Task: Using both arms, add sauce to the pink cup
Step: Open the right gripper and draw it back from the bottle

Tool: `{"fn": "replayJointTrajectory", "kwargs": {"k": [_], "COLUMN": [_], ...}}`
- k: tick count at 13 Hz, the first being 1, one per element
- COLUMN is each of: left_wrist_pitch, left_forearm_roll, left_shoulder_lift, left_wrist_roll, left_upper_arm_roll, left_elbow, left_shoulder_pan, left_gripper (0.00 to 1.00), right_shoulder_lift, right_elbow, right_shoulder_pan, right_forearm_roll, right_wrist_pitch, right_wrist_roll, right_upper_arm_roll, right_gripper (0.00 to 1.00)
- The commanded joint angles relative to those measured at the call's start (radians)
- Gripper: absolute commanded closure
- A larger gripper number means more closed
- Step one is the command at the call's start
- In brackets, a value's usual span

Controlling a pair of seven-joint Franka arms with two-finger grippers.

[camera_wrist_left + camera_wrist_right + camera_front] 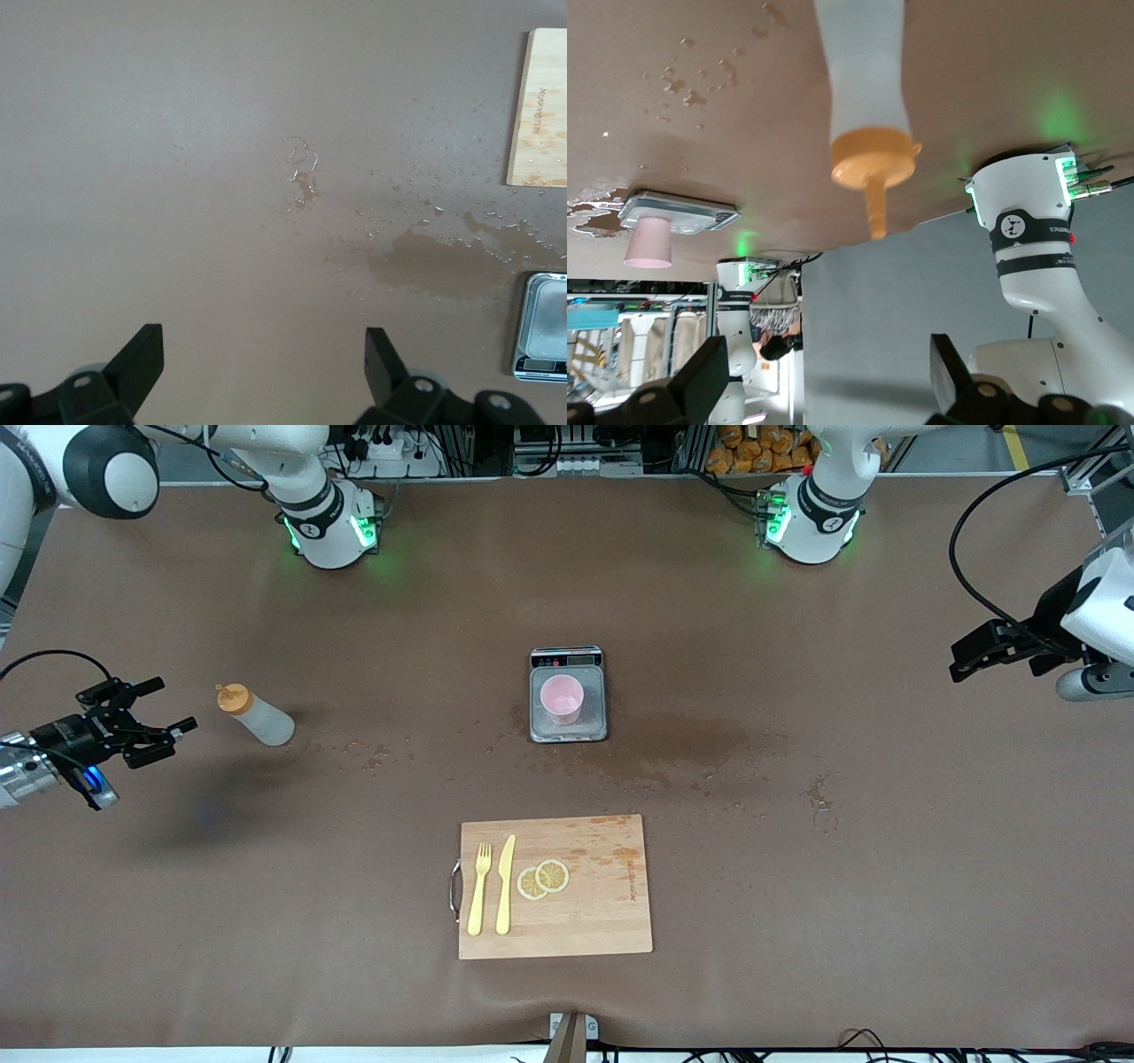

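The sauce bottle [261, 719], whitish with an orange nozzle cap, stands on the table toward the right arm's end. My right gripper [174, 705] hovers beside it, a short gap away, open and holding nothing. In the right wrist view the bottle [864, 88] lies straight ahead of the open right gripper [828, 354]. The pink cup [563, 698] stands upright on a small scale [568, 732] at the table's middle; the right wrist view shows this cup [648, 243] too. My left gripper [959, 662] waits open at the left arm's end, over bare table [264, 350].
A wooden cutting board [611, 908] lies nearer the front camera than the scale, carrying a yellow fork [479, 886], a knife [506, 881] and two lemon slices [543, 879]. A wet patch [691, 740] with droplets spreads beside the scale.
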Motion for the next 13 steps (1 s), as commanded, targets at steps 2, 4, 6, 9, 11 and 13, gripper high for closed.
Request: {"fn": "replayJointTrajectory", "kwargs": {"k": [2,4,6,9,11,13], "left_wrist_pitch": [-0.012,-0.012,-0.012,-0.011,-0.011,-0.011], "left_forearm_roll": [0.025,0.025,0.025,0.025,0.025,0.025], "left_shoulder_lift": [-0.016,-0.014,-0.014,-0.013,-0.01,-0.011], "left_wrist_roll": [0.019,0.019,0.019,0.019,0.019,0.019], "left_upper_arm_roll": [-0.001,-0.001,-0.001,-0.001,-0.001,-0.001], "left_elbow": [-0.005,-0.005,-0.007,-0.005,-0.005,-0.004], "left_shoulder_pan": [0.005,0.005,0.005,0.003,0.003,0.005], "left_gripper": [0.0,0.0,0.0,0.0,0.0,0.0], "right_shoulder_lift": [-0.07,-0.134,-0.22,-0.269,-0.352,-0.481], "right_elbow": [-0.003,0.002,-0.009,-0.013,-0.094,-0.268], "right_shoulder_pan": [0.061,0.111,0.161,0.187,0.23,0.268], "right_forearm_roll": [-0.04,-0.129,-0.175,-0.214,-0.279,-0.303], "right_wrist_pitch": [0.0,0.022,0.087,0.128,0.198,0.332], "right_wrist_roll": [0.003,-0.017,-0.043,-0.071,-0.144,-0.146], "right_upper_arm_roll": [0.006,0.01,0.007,0.009,0.009,0.007], "right_gripper": [0.0,0.0,0.0,0.0,0.0,0.0]}}
